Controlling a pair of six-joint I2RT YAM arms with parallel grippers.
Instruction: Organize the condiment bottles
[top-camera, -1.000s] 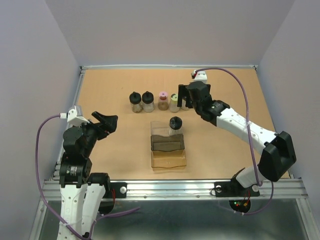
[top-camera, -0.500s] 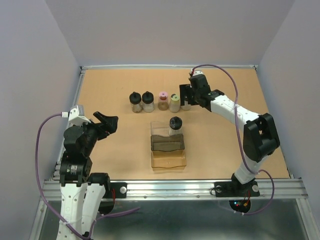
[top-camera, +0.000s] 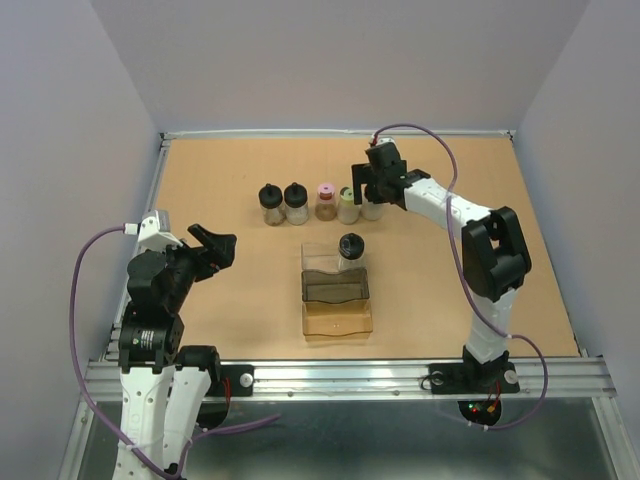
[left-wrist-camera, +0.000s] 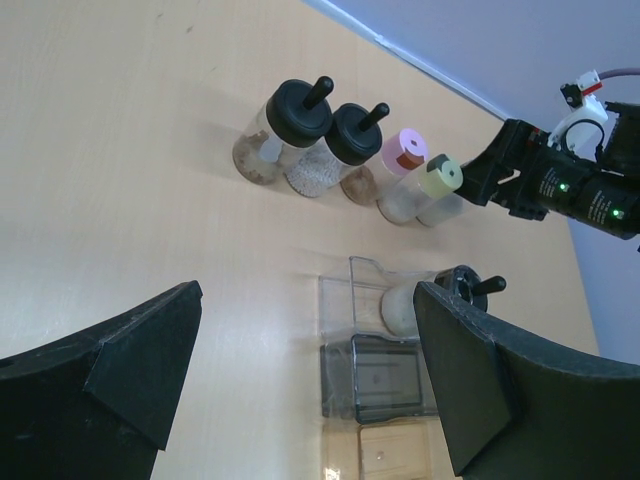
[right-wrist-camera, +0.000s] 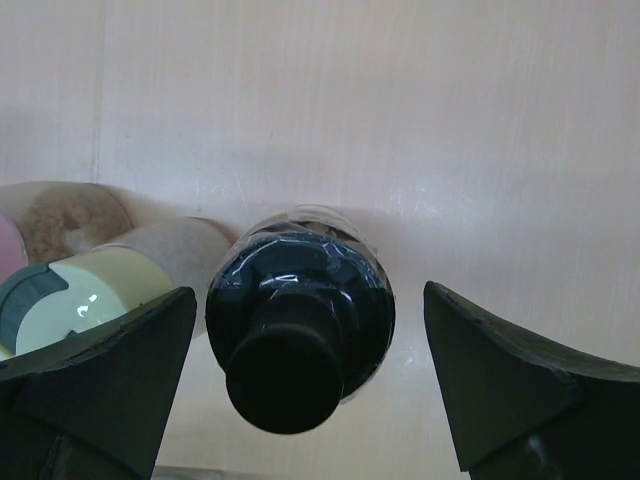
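Five condiment bottles stand in a row at mid-table: two black-capped (top-camera: 270, 197) (top-camera: 296, 195), a pink-capped one (top-camera: 326, 196), a yellow-green-capped one (top-camera: 347, 201) and a black-capped one (right-wrist-camera: 300, 320) at the right end. My right gripper (top-camera: 367, 186) is open above that last bottle, with a finger (right-wrist-camera: 110, 370) on each side and not touching it. A sixth black-capped bottle (top-camera: 351, 246) stands in the far section of the tray (top-camera: 337, 318). My left gripper (top-camera: 216, 244) is open and empty, left of the tray.
The tray (left-wrist-camera: 375, 385) has a clear, a dark and an amber section in a line toward me. A raised rim (top-camera: 340, 133) runs along the table's far edge, and purple walls close in the sides. The right arm's cable (top-camera: 420, 128) arcs over the far right.
My right gripper has shifted left and farther away over the right end of the row, and the arm has stretched out. The left arm and the bottles have not moved.
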